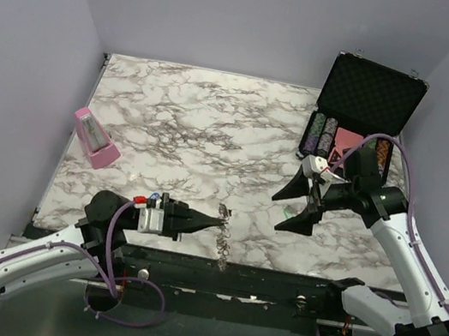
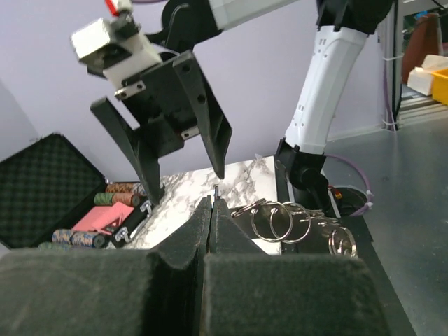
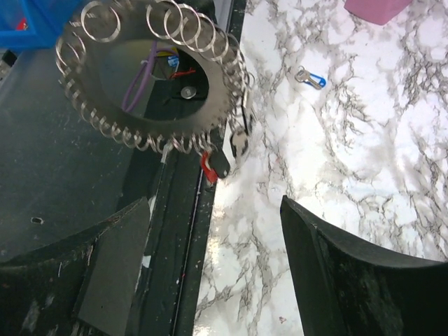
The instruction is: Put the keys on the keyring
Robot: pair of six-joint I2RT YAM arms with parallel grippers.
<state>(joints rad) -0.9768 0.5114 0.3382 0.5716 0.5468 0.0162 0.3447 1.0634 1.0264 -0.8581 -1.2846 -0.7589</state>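
Pinching the keyring (image 3: 189,31), left gripper (image 1: 217,220) is clamped shut; right gripper (image 1: 277,212) is spread wide, red tag (image 3: 208,165) seen just ahead of it.

Legible text, labels, brands, numbers, signs: none in any view (the faces of the poker chips (image 1: 321,135) in the open black case (image 1: 371,93) are too small to make out, and the pink box (image 1: 95,138) shows only blurred surfaces).
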